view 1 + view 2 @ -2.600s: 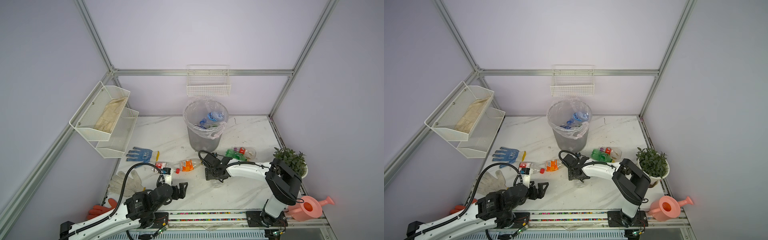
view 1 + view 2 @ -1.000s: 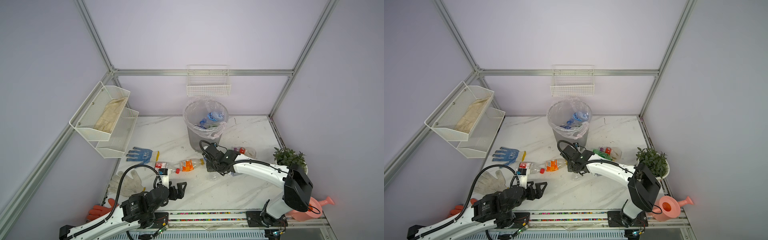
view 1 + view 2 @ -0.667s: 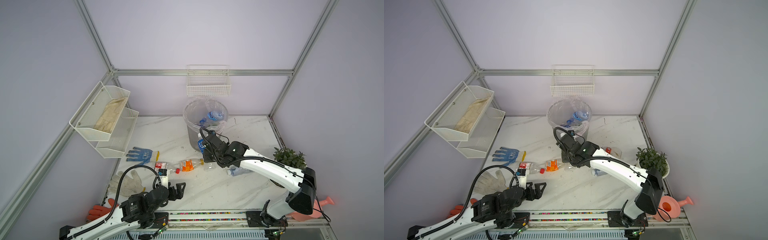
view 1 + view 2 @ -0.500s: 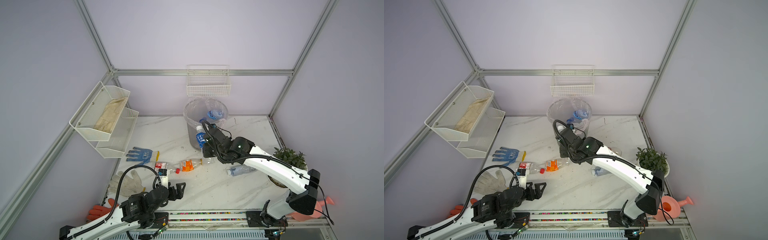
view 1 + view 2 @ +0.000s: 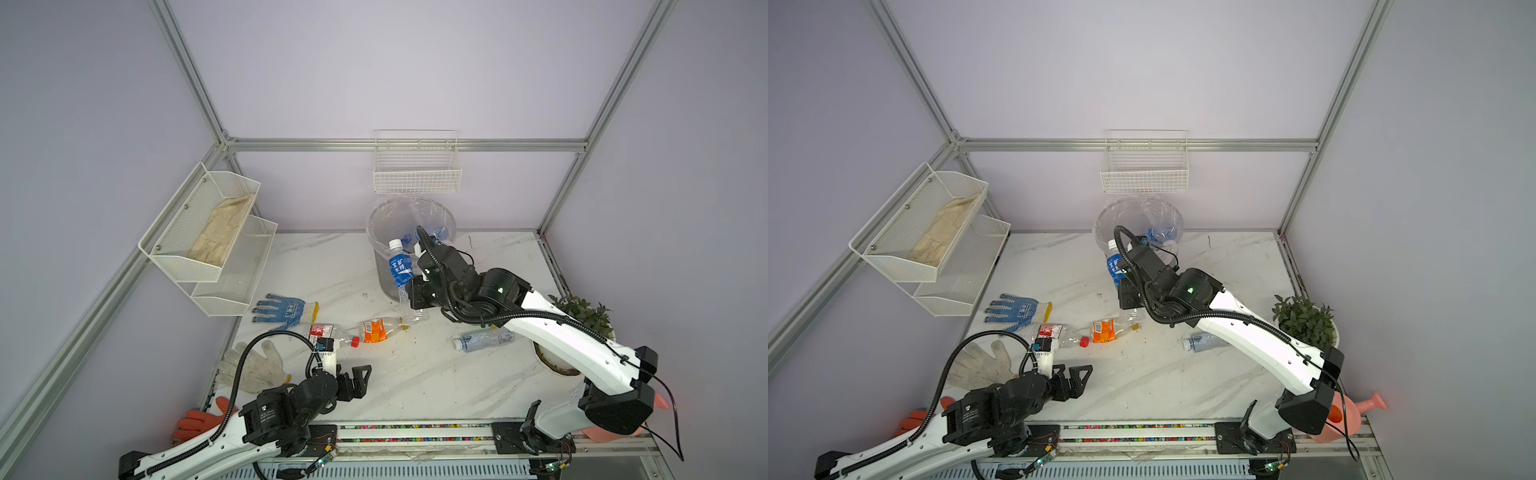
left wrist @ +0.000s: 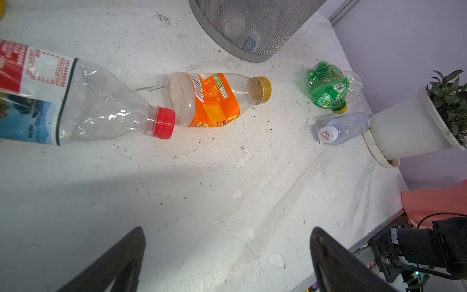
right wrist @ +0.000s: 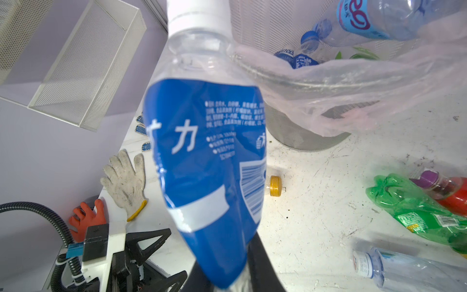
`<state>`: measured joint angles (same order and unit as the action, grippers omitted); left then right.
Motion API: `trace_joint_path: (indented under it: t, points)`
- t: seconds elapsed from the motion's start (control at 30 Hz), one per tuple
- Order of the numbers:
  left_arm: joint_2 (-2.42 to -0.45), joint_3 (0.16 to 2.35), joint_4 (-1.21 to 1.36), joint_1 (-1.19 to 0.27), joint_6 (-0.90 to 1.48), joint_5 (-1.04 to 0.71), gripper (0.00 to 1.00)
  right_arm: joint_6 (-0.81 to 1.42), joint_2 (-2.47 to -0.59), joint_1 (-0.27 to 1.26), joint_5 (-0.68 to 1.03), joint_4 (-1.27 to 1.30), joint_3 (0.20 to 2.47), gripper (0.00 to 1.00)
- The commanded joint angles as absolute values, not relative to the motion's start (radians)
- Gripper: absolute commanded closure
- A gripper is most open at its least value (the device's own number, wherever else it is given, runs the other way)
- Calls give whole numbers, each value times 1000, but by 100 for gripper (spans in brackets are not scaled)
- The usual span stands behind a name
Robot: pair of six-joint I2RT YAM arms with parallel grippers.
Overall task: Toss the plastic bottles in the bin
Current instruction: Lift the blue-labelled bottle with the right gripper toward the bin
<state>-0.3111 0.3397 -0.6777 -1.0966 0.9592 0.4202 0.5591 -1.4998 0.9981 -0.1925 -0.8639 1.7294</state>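
- Six plastic bottles are outside the bin [image 5: 384, 286]: one is gripped and five lie on the bench [image 5: 415, 382].
- The right fingers [image 7: 265, 270] are clamped tight on the bottom end of the blue-label bottle [image 5: 401, 268]. It stands cap up above them, in the air just beside the bin's rim and not yet over its mouth.
- Below and beside those fingers lie the green crushed bottle [image 7: 414, 215], the red bottle with a purple cap [image 7: 452, 189] and the white-capped clear bottle [image 5: 482, 341].
- The left fingers [image 6: 333, 263] are spread wide and hold nothing, low over the bench. Ahead of them lie the red-capped bottle [image 6: 101, 108] and the orange-label bottle [image 6: 214, 101], the red cap right at the other's base.
- At least two binned bottles [image 7: 366, 17] show inside the liner; deeper ones cannot be counted.
- There are four gloves: a blue-dotted glove [image 5: 286, 311], a white glove [image 5: 255, 368], an orange glove [image 5: 197, 419] and a beige glove [image 5: 220, 232] in the two-tier wall basket [image 5: 232, 286].
- There is also one back-wall basket [image 5: 417, 174], one potted plant [image 5: 579, 309] and one pink watering can [image 5: 1350, 411].
- In the earliest frame the right fingers were low at mid-bench. They have since risen with the bottle to the bin's rim.
- In both top views the right arm now hides the green and red bottles and uncovers the clear one.
- The left fingers stay open in about the same place.
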Motion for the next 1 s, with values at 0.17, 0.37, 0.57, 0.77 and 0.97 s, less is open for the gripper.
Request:
trace_joint_path:
  t: [0.17, 0.37, 0.57, 0.77, 0.97]
  points:
    - [-302, 320, -676, -1102, 970, 439, 0, 486, -1558, 1003, -311, -964, 2016, 92]
    - [-302, 328, -681, -1103, 959, 443, 0, 470, -1627, 1002, -408, -996, 2184, 91]
    - [-301, 338, -703, -1103, 953, 444, 0, 439, -1734, 958, -444, -1057, 2363, 90]
    - [-293, 348, -723, -1103, 949, 448, 0, 403, -1856, 839, -353, -1070, 2551, 90]
    - [-283, 353, -733, -1103, 947, 449, 0, 367, -1996, 702, -255, -1063, 2634, 90]
